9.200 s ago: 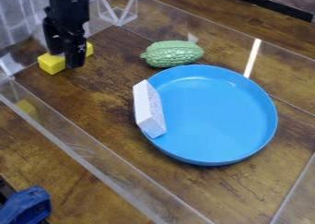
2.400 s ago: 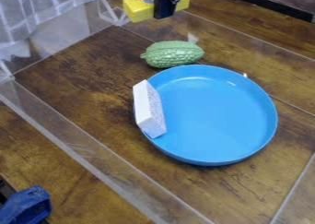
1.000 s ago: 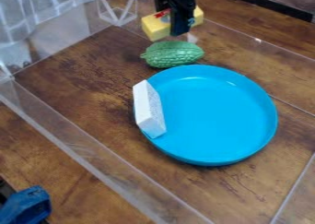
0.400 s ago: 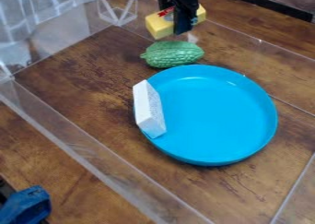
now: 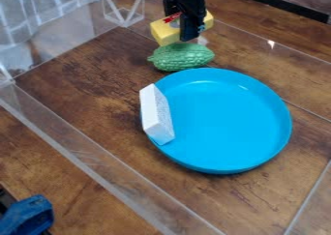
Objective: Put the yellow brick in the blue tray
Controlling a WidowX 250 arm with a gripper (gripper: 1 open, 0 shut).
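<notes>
Yellow brick (image 5: pixel 165 29) hangs clamped in the black gripper (image 5: pixel 189 26), jaws shut on it, directly above the bumpy green object (image 5: pixel 181 56) at the far side of the wooden table (image 5: pixel 77 94). From the gripper, the blue tray (image 5: pixel 226 118) lies toward five o'clock, its near rim just beyond the green object. A white-grey block (image 5: pixel 155 113) leans on the tray's nine o'clock rim, clear of the likely path, so the carry should run toward five o'clock
</notes>
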